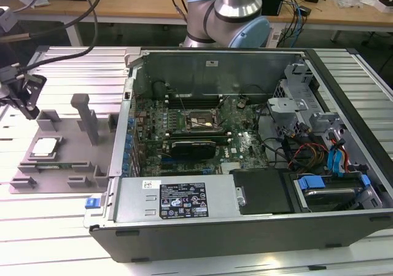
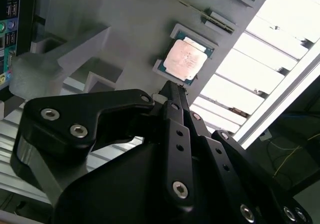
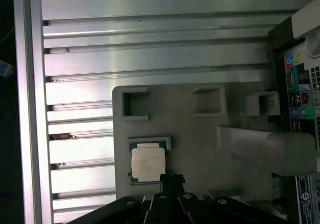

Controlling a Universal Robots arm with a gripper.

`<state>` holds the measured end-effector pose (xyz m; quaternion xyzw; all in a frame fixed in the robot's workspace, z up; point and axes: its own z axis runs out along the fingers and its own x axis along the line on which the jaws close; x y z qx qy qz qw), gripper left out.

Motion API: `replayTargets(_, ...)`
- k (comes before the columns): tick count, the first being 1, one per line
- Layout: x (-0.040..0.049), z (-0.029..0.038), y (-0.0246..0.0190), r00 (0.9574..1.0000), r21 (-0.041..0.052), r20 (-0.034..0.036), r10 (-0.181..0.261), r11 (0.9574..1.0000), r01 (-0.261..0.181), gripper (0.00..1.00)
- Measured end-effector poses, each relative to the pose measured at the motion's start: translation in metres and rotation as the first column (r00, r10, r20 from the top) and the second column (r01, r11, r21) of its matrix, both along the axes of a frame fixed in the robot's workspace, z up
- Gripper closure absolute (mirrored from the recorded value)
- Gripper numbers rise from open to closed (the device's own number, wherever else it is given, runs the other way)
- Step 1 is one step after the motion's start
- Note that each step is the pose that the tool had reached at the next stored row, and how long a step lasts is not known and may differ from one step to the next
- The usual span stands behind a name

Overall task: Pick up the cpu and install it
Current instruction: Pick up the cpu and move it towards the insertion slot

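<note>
The cpu [image 1: 46,147] is a small silvery square chip lying flat in a shallow recess of the grey plastic fixture [image 1: 64,156], at the exterior view's left. My gripper [image 1: 29,107] hangs above the fixture's far left corner, apart from the chip. In both wrist views the black fingers meet in one narrow tip with nothing between them, so the gripper [image 2: 171,88] is shut. That tip sits just beside the cpu [image 2: 186,60] in the second wrist view, and the gripper [image 3: 171,179] is close to the cpu [image 3: 148,163] in the first. The dark motherboard socket [image 1: 199,121] sits inside the computer case.
An open computer case [image 1: 184,227] takes up the middle and the exterior view's right, its metal wall right beside the fixture. Upright grey posts [image 1: 83,113] rise from the fixture near the chip. Everything rests on a slatted aluminium table [image 1: 55,239]. Cables hang at the upper left.
</note>
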<state>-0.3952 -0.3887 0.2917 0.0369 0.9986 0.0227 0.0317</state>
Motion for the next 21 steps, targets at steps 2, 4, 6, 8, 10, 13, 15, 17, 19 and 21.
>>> replayTargets(2,-0.0006,-0.0043,0.0,1.0,0.0,-0.0002,0.0,1.0,0.0,0.89)
replayTargets(4,-0.0007,-0.0112,0.0001,0.9999,-0.0008,-0.0139,-0.001,1.0,0.001,0.89)
replayTargets(6,-0.0007,-0.0149,0.0001,0.9995,-0.0016,-0.0315,-0.001,1.0,0.001,0.89)
replayTargets(8,-0.0007,-0.0188,0.0001,0.9994,-0.0016,-0.0351,-0.001,1.0,0.001,0.89)
replayTargets(10,-0.0007,-0.0229,-0.0002,0.9994,-0.0016,-0.036,-0.001,1.0,0.001,0.89)
replayTargets(13,-0.0007,-0.031,-0.0013,0.9993,-0.0016,-0.0361,-0.001,1.0,0.001,0.89)
replayTargets(15,-0.0007,-0.0373,-0.0022,0.9994,-0.0015,-0.036,-0.001,1.0,0.001,0.89)
replayTargets(17,-0.0011,-0.0433,-0.0025,0.9993,-0.0016,-0.0361,-0.001,1.0,0.001,0.89)
replayTargets(19,-0.0014,-0.0469,-0.0027,0.9994,-0.0016,-0.036,-0.001,1.0,0.001,0.89)
replayTargets(21,-0.0022,-0.0511,-0.0026,0.9993,-0.0016,-0.0363,-0.001,1.0,0.001,0.89)
